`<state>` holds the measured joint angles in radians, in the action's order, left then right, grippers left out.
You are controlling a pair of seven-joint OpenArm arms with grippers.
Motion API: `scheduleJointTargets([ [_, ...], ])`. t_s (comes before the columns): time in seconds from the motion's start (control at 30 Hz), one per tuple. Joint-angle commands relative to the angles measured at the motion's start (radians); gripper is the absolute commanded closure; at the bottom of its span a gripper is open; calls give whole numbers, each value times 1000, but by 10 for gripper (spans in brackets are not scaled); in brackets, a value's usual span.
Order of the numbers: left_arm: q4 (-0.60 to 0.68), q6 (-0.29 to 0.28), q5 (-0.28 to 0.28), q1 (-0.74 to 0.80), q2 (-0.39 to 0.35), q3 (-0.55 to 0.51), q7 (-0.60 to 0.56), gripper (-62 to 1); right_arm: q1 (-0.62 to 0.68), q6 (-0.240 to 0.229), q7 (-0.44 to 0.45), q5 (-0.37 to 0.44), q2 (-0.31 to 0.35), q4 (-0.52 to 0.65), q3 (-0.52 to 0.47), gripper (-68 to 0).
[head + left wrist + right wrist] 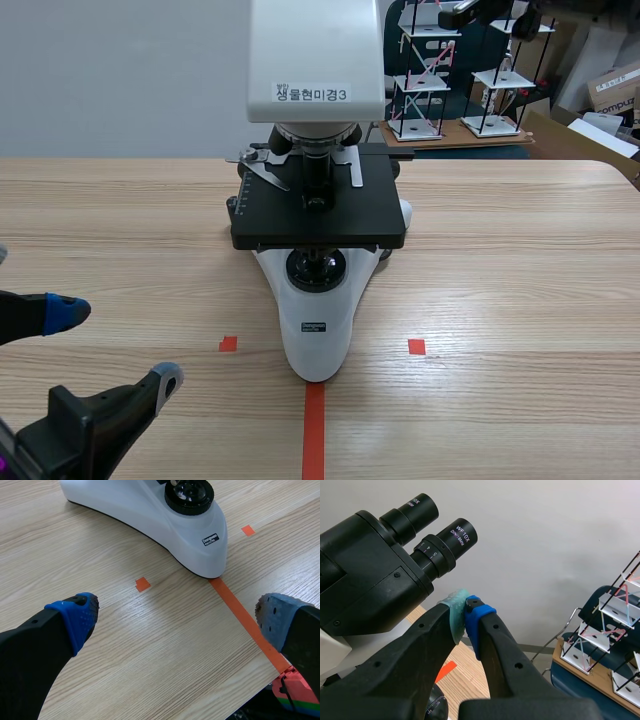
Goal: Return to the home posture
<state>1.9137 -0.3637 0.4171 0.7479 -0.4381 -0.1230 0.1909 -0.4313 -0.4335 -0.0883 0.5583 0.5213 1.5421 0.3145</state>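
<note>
A white and black microscope [316, 300] stands upright at the table's middle. My left gripper [115, 346] is low at the near left, open, with nothing between its fingers. In the left wrist view the left gripper [177, 615] hovers over bare wood just short of the microscope's white base [150, 515]. Up high, beside the microscope's black eyepieces [437, 542], my right gripper [465, 617] is shut, pads pressed together on nothing. Black parts at the scene's upper right [490, 12] may belong to the right arm; I cannot tell.
The wooden table [520, 290] spreads wide on both sides of the microscope. Behind its far edge stand small wire racks [420, 80] and cardboard boxes [615, 85]. More of the racks [615, 625] appear beside the right gripper.
</note>
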Motion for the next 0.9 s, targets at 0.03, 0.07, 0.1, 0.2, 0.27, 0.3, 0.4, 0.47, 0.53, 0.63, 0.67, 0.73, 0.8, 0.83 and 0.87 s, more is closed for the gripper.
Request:
scheduleJointTargets([
  [0.03,11,2,9,-3,-3,-1,-10,-623,-12,6,8,11,5,19,-11,0],
  [0.07,11,2,9,-3,-3,-1,-10,-623,-12,6,8,11,5,19,-11,0],
  [0.1,11,2,9,-3,-3,-1,-10,-623,-12,6,8,11,5,19,-11,0],
  [0.2,11,2,9,-3,-3,-1,-10,-623,-12,6,8,11,5,19,-11,0],
  [0.27,11,2,9,-3,-3,-1,-10,-623,-12,6,8,11,5,19,-11,0],
  [0.3,11,2,9,-3,-3,-1,-10,-623,-12,6,8,11,5,19,-11,0],
  [0.4,11,2,9,-3,-3,-1,-10,-623,-12,6,8,11,5,19,-11,0],
  [0.47,11,2,9,-3,-3,-1,-10,-623,-12,6,8,11,5,19,-11,0],
  [0.53,11,2,9,-3,-3,-1,-10,-623,-12,6,8,11,5,19,-11,0],
  [0.63,11,2,9,-3,-3,-1,-10,-623,5,6,13,10,5,24,-15,0],
  [0.67,11,2,9,-3,-3,-1,-10,-623,20,7,12,9,5,28,-18,-2],
  [0.73,11,2,9,-3,-3,-1,-10,-623,70,17,15,-3,5,49,-35,-36],
  [0.8,11,2,9,-3,-3,-1,-10,-623,141,25,30,-24,5,83,-65,-107],
  [0.83,11,2,9,-3,-3,-1,-10,-623,182,25,43,-39,5,106,-85,-149],
  [0.87,11,2,9,-3,-3,-1,-10,-623,225,25,54,-53,5,132,-105,-191],
])
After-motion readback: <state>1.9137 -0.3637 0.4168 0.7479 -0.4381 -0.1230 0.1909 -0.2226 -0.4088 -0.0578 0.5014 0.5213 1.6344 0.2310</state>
